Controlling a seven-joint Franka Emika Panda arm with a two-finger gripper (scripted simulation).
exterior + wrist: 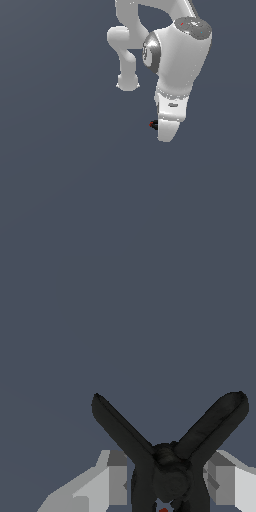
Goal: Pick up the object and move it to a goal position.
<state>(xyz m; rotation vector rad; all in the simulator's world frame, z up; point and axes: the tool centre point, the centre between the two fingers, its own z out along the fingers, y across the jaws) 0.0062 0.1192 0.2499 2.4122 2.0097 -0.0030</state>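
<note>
In the exterior view, most of the small black clamp (154, 125) hides behind the white gripper (165, 131). Only a dark bit with a red spot pokes out on the exterior view's left side of the gripper. The wrist view cuts off the clamp's (167, 466) lower part, and only a speck of red shows at the picture's edge. Two thin black prongs spread out like a V. The fingers (117, 478) sit on both sides of the clamp's body and pinch it. The arm (175, 55) bends down from above, with the gripper pointing down. All around is flat, plain blue-grey ground (60, 190), with lots of open room.
</note>
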